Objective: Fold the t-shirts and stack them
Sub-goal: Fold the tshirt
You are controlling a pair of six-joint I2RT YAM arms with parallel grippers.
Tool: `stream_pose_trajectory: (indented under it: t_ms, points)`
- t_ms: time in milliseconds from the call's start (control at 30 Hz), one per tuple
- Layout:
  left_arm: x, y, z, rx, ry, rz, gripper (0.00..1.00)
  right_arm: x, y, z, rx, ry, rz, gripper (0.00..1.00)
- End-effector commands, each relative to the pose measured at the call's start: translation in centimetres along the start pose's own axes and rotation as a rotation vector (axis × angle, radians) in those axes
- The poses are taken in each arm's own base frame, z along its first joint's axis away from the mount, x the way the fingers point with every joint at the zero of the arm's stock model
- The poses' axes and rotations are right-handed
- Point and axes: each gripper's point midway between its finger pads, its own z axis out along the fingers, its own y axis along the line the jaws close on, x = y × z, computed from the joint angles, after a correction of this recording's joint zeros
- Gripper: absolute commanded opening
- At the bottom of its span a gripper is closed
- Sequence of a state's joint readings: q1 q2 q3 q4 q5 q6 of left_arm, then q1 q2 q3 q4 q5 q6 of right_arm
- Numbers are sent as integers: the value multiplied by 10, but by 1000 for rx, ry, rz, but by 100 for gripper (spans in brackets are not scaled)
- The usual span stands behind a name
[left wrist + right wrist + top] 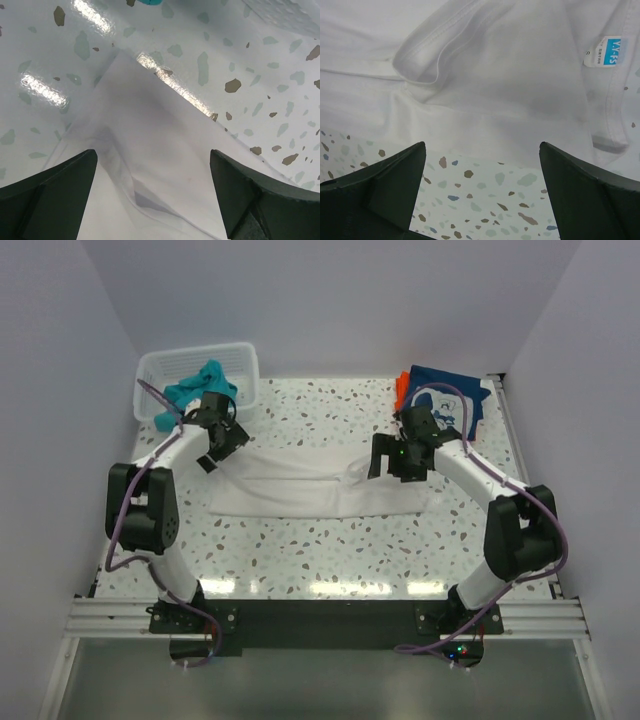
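Note:
A large white t-shirt (300,488) lies folded into a long strip across the middle of the table. My left gripper (216,454) hovers open over its left end; in the left wrist view the gripper (152,152) stands wide over a soft fold of white cloth (150,115), holding nothing. My right gripper (392,470) is open above the shirt's right part; in the right wrist view the gripper (481,146) straddles the shirt's edge (495,75), with a neck label (609,52) at the upper right. A teal shirt (203,383) lies in the basket. A navy shirt (455,392) and an orange one (402,387) lie at the back right.
A white mesh basket (246,352) stands at the back left corner. Speckled tabletop (320,550) lies bare in front of the white shirt. White walls close in the left, back and right sides.

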State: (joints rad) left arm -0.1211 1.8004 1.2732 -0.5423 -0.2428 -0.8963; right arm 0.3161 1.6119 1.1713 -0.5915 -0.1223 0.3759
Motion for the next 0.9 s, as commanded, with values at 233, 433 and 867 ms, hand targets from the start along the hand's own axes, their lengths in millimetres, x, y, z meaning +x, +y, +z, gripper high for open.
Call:
stream_pose_trajectory:
  t_ms: [233,433,867]
  points:
    - [-21,-9,-58,68,-139,80,100,-5,-10,28,196,-10,-80,99]
    - [-20,-4,-65,61,-136,98,100,-21,4,59,279,-22,-135,99]
    - [-13,-18,-62,118,-114,137,100,-55,23,44,327,-121,-119,99]
